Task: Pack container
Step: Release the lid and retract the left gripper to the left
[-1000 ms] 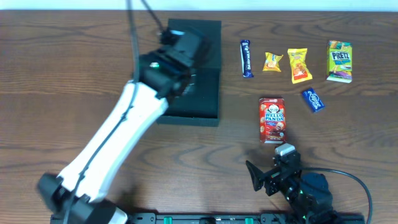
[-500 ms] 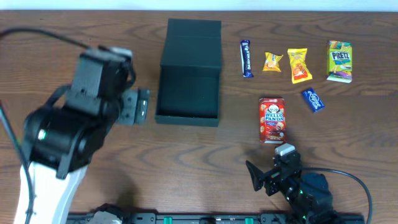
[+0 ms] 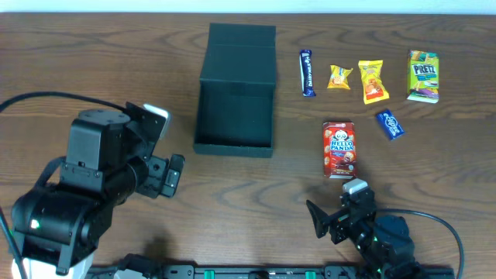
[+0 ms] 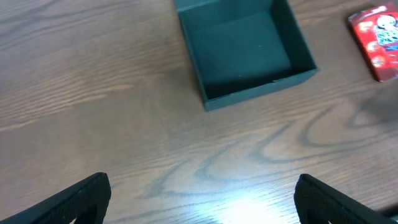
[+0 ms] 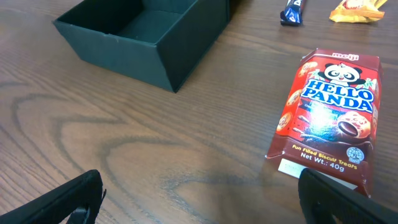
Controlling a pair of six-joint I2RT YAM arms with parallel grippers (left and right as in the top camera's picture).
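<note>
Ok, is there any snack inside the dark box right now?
No, the left wrist view shows the container with a bare floor, and the Hello Panda box lies outside it.

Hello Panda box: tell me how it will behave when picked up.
The Hello Panda box lies flat on the table, so it probably won't roll or tip. Its carton looks stiff with flat sides, likely easy to pinch, though a hard squeeze may dent it. The print looks glossy, so perhaps slightly slippery.
</note>
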